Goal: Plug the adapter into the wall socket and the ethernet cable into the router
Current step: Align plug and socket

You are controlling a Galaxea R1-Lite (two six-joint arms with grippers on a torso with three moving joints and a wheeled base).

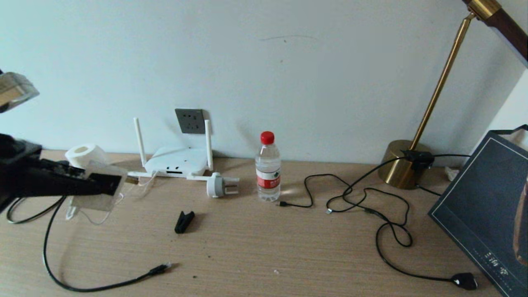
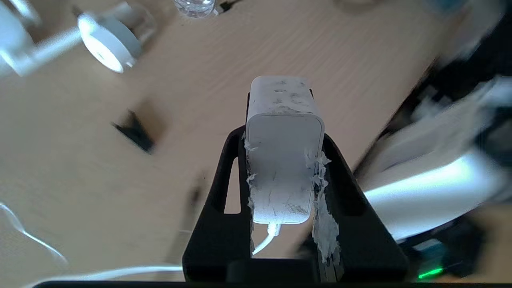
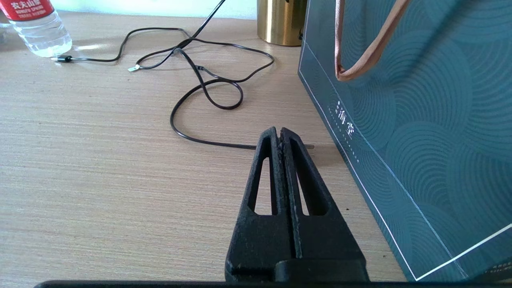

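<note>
My left gripper (image 2: 284, 134) is shut on the adapter (image 2: 284, 148), a white cube with its thin white cord trailing back between the fingers. In the head view the left gripper (image 1: 108, 184) holds the adapter (image 1: 95, 187) above the table's left side, in front of the router (image 1: 176, 161). The wall socket (image 1: 189, 121) sits on the wall just behind the router. The ethernet cable's clear-tipped plug (image 1: 161, 269) lies at the front left, its black cable curving off under my left arm. My right gripper (image 3: 279, 134) is shut and empty, low over the table beside a bag.
A round white-grey plug (image 1: 216, 184), a black clip (image 1: 184, 221) and a water bottle (image 1: 268, 167) lie near the router. A paper roll (image 1: 84, 154) stands at its left. Thin black cables (image 1: 371, 198), a brass lamp base (image 1: 402, 165) and a dark blue bag (image 1: 486, 206) fill the right.
</note>
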